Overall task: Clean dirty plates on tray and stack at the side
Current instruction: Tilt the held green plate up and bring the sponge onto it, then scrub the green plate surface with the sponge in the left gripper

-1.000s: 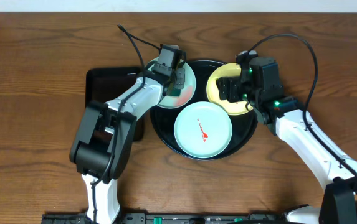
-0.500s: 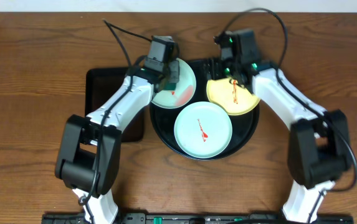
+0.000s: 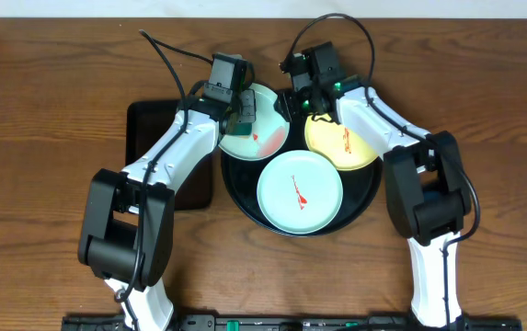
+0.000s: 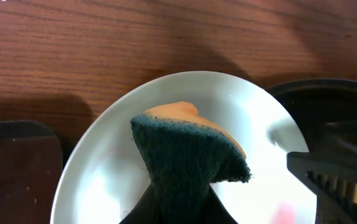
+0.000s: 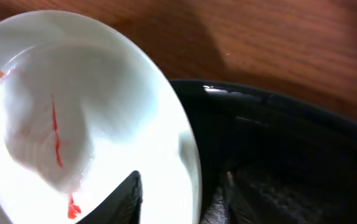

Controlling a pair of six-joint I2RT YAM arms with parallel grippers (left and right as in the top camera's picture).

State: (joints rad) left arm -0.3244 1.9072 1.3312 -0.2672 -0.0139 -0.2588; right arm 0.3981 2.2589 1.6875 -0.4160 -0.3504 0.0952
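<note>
Three plates lie on the round black tray (image 3: 241, 198): a light blue plate (image 3: 268, 138) at the back left, a pale yellow plate (image 3: 346, 142) at the back right, and a second light blue plate (image 3: 300, 191) in front. Each carries a red smear. My left gripper (image 4: 178, 206) is shut on a green-and-orange sponge (image 4: 187, 152), which is held above the back-left plate (image 4: 103, 168). My right gripper (image 5: 178, 199) straddles that plate's right rim (image 5: 190, 149). One finger (image 5: 125, 199) is over the plate, the other outside it, and a gap still shows.
A smaller rectangular black tray (image 3: 157, 138) lies left of the round tray, partly under my left arm. Bare wooden table surrounds both trays. Cables arch over the far side of the table behind the wrists.
My right arm has swung left from the yellow plate to the back-left blue plate's rim, its jaws narrowing. The left gripper has shifted slightly back and left with the sponge.
</note>
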